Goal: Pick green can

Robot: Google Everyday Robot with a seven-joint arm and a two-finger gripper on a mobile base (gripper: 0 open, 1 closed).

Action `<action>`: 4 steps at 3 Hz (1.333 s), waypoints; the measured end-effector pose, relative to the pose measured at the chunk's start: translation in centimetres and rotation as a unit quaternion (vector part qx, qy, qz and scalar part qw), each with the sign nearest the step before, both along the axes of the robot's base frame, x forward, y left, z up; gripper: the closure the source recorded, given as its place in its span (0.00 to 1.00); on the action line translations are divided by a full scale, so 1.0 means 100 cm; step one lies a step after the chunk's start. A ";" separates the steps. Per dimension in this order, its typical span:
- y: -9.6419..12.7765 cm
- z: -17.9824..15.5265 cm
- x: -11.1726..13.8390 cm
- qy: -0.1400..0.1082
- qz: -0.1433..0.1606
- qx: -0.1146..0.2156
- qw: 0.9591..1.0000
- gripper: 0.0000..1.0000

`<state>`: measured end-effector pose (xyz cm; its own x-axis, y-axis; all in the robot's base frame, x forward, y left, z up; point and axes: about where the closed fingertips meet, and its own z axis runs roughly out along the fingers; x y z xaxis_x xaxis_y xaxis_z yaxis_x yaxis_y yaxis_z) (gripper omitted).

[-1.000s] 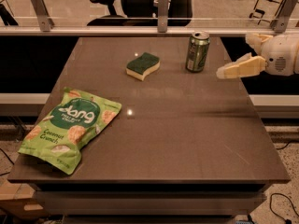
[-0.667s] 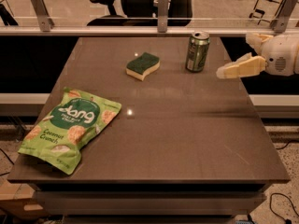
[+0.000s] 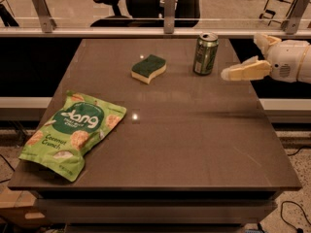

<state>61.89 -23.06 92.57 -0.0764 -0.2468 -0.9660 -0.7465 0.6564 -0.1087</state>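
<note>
The green can stands upright on the brown table, near its far right edge. It is dark green with a silver top rim and pale markings. My gripper reaches in from the right edge of the view, just right of the can and apart from it. Its pale fingers are spread open and empty; the lower one points left toward the can well above its base height.
A green-topped sponge lies left of the can. A flat light-green snack bag lies at the table's front left. A railing with metal posts and office chairs stand behind the table.
</note>
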 end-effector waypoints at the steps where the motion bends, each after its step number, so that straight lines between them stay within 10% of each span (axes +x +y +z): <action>1: 0.007 -0.002 0.006 -0.024 0.004 0.020 0.999 0.00; 4: 0.035 -0.013 0.037 -0.036 0.036 0.045 0.998 0.00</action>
